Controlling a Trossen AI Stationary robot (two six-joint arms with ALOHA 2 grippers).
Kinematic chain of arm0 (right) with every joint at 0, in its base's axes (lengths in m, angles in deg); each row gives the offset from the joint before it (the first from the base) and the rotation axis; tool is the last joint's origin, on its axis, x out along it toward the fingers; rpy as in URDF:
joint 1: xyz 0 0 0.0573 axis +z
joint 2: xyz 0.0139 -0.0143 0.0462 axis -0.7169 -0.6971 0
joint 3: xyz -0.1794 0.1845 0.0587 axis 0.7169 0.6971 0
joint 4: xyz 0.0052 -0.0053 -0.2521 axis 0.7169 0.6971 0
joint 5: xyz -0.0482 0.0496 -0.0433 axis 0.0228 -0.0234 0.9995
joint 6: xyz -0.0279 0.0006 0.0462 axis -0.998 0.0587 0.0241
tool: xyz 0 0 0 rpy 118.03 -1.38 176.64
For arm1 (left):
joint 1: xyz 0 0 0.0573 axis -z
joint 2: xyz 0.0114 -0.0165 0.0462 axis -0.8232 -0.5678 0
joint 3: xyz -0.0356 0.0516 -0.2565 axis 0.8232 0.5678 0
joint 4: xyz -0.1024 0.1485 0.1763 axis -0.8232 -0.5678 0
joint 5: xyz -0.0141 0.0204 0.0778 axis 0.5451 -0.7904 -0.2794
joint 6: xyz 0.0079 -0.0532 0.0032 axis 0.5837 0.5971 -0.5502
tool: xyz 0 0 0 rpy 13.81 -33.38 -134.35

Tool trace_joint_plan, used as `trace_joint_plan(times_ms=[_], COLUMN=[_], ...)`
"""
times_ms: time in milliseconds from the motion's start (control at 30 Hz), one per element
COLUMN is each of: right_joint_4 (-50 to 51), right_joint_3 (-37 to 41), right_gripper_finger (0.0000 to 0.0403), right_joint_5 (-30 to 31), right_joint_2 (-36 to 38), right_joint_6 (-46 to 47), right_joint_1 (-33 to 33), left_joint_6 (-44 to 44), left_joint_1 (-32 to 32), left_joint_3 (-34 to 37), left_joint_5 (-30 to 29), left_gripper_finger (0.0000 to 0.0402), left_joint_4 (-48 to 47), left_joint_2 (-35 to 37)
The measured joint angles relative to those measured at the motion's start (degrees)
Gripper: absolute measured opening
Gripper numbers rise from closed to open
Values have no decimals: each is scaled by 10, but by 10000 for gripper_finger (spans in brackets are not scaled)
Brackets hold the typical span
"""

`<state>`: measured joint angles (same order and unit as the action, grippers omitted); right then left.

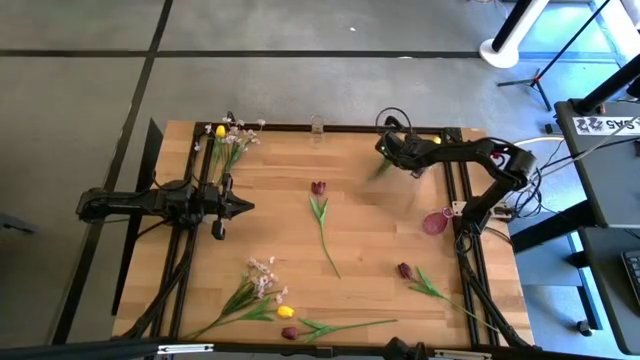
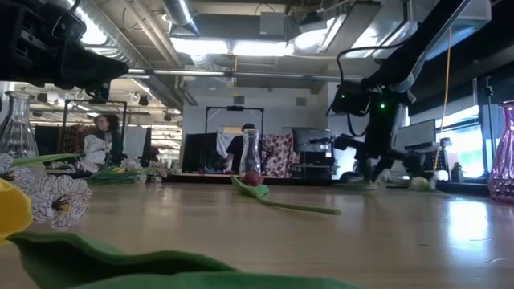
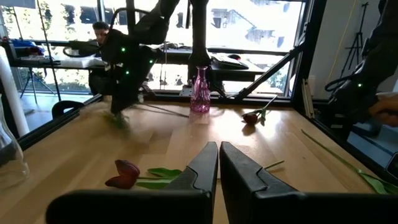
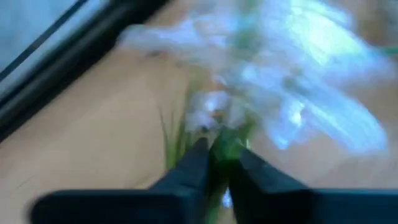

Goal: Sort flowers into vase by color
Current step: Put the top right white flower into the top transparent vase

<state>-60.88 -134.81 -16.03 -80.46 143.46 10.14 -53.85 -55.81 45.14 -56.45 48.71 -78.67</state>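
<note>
High view: three maroon tulips (image 1: 318,187) lie loose; right tool (image 4: 217,163) clamps a spray (image 4: 214,115); left tool (image 3: 219,165) together.

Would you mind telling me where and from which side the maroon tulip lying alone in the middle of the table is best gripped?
Grip the maroon tulip on its bare green stem, below the leaves, coming straight down from above. The flower lies flat on the table, its head toward the far edge, with open wood on both sides, so jaws set across the thin stem should close cleanly. The left gripper looks nearest.
</note>
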Motion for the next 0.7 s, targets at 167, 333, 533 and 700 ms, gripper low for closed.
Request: trace_joint_plan(times_ms=[167, 333, 533, 700], right_joint_4=[-69, -257, -567, -747], right_joint_3=[-21, -33, -36, -36], right_gripper_finger=[31, 24, 12, 12], right_joint_5=[38, 28, -104, -159], right_joint_2=[25, 40, 40, 40], right_joint_6=[-169, -373, -604, -733], right_joint_1=[16, 58, 77, 75], left_joint_6=[0, 0, 0, 0], left_joint_1=[0, 0, 0, 0], left_joint_3=[0, 0, 0, 0], left_joint_5=[0, 0, 0, 0], left_gripper_finger=[15, 15, 15, 15], left_joint_4=[0, 0, 0, 0], left_joint_2=[0, 0, 0, 0])
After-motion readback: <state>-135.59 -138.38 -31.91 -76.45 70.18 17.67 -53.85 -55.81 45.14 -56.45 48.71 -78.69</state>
